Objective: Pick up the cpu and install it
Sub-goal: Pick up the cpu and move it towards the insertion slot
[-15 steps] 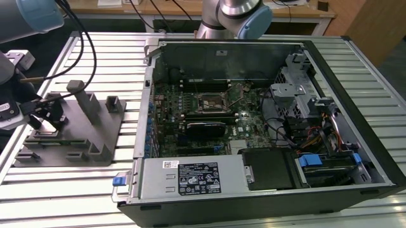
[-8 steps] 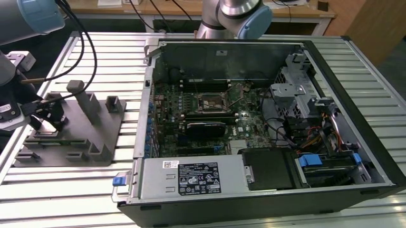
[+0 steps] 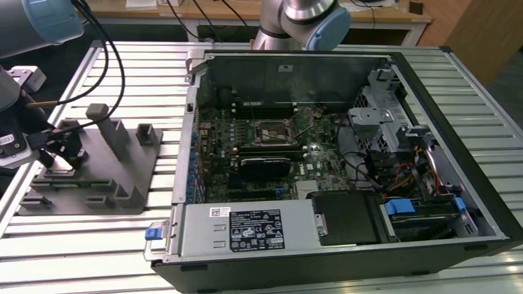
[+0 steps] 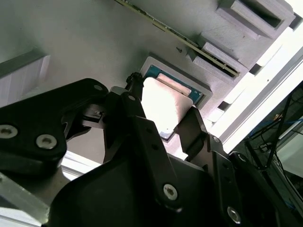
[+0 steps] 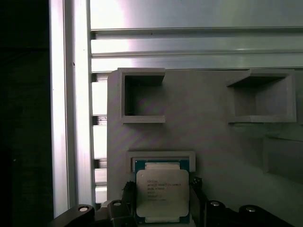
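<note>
The cpu (image 5: 162, 191) is a flat square chip with a pale metal top and a green rim. It lies at a square recess in the grey holder block (image 5: 213, 123). In both wrist views my gripper (image 5: 162, 196) straddles it, one black finger against each of two opposite edges, shut on the cpu (image 4: 163, 101). Whether the chip has left the recess floor I cannot tell. In the exterior view the gripper (image 3: 51, 147) hangs over the holder block (image 3: 98, 171) at that view's left. The motherboard socket (image 3: 272, 133) lies inside the open computer case (image 3: 327, 159).
The holder block carries upright posts (image 3: 102, 119) and open pockets (image 5: 142, 94) beside the chip's recess. A slatted metal table (image 3: 82, 251) bears block and case. A power supply (image 3: 245, 229), drive cages (image 3: 384, 116) and cables crowd the case around the socket. A second arm's base (image 3: 298, 24) stands behind the case.
</note>
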`<state>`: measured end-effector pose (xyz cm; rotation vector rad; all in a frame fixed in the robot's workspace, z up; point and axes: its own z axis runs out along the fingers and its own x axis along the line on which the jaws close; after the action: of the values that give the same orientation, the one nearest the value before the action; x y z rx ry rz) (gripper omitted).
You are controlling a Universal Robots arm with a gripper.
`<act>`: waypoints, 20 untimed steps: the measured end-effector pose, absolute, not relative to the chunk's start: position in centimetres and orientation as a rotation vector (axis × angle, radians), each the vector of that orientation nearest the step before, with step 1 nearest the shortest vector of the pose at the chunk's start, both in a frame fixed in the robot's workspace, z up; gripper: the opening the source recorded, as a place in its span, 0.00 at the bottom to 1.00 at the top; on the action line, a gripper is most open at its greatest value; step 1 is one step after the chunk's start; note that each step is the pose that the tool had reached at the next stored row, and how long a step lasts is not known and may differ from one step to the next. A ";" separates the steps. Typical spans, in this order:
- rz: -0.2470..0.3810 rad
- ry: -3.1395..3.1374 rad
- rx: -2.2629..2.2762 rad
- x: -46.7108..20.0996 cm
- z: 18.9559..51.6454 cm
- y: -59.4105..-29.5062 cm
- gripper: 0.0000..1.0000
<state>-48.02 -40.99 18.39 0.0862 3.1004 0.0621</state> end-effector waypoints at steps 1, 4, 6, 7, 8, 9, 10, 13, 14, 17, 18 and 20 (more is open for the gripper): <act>0.062 3.100 0.086 -48.0 18.4 -41.0 0.54; 0.062 3.100 0.086 -48.0 18.4 -41.0 0.54; 0.062 3.100 0.086 -48.0 18.4 -41.0 0.54; 0.062 3.100 0.086 -48.0 18.4 -41.0 0.54; 0.062 3.100 0.086 -48.0 18.4 -41.0 0.54; 0.063 3.100 0.086 -48.0 18.5 -41.0 0.54; 0.062 3.100 0.086 -48.0 18.7 -41.0 0.54; 0.062 3.100 0.086 -48.0 19.3 -41.0 0.54; 0.062 3.100 0.086 -48.0 19.6 -41.0 0.54; 0.062 3.100 0.086 -48.0 20.4 -41.0 0.54; 0.062 3.100 0.086 -48.0 20.7 -41.0 0.54; 0.062 3.100 0.086 -48.0 21.2 -41.0 0.54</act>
<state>-48.02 -40.99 21.23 0.0861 3.1003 0.0622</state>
